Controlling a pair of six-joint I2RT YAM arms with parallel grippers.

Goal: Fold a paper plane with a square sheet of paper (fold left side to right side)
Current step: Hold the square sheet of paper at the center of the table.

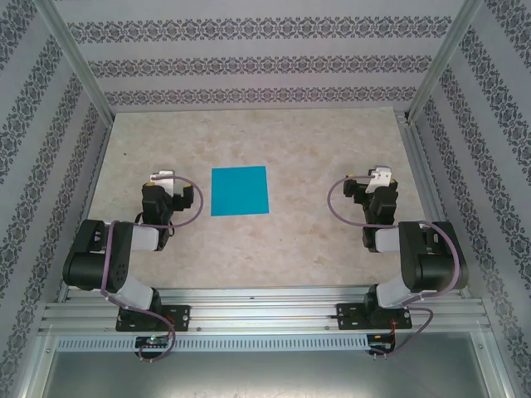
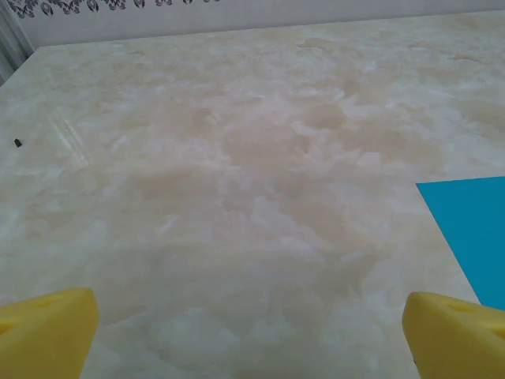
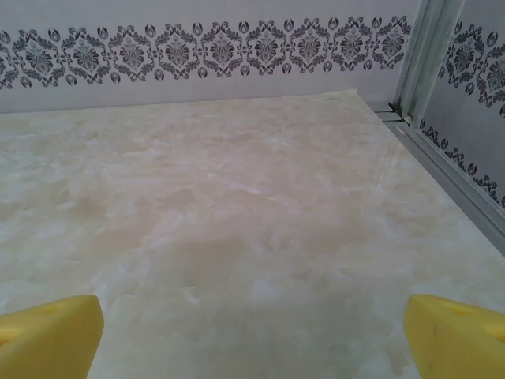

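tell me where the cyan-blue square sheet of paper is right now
From above, the cyan-blue square sheet of paper lies flat on the beige table, between both arms, nearer the left gripper.

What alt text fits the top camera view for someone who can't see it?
A flat, unfolded cyan-blue square sheet of paper lies on a beige marbled table between two robot arms. The left gripper and right gripper flank it, neither touching it.

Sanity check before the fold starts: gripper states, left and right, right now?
Left gripper: open, holding nothing; the flat square sheet of cyan-blue paper lies beside it, untouched.
Right gripper: open, holding nothing.
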